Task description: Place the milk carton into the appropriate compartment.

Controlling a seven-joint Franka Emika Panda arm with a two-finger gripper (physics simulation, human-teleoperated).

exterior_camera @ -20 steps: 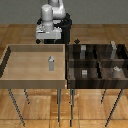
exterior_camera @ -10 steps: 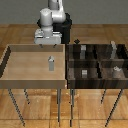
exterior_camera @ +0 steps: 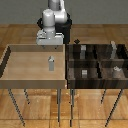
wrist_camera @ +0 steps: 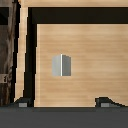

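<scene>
My arm has shifted slightly since a second ago: my gripper (exterior_camera: 50, 44) was already over the tray's back edge, now it hangs over the back edge, a little closer to the bins. The carton hasn't moved.

Fingers apart, nothing between them; both fingertips (wrist_camera: 22, 103) show in the wrist view with a wide gap.

The milk carton (exterior_camera: 50, 63) stands upright on the tray floor, below me and a bit out in front, away from my base. In the wrist view the milk carton (wrist_camera: 61, 65) sits ahead of the gap between my fingers, roughly centred. Its long axis is vertical, peaked top up, so a straight descent with jaws straddling it should do, I judge.

Room: bare floor all round the carton, the tray (exterior_camera: 10, 65) walls well apart from it. The compartment rack (exterior_camera: 95, 62) lies off to the exterior view's right, past the tray wall; several bins already hold grey blocks (exterior_camera: 84, 73). I'll have to lift clear of that wall and the dividers.
</scene>
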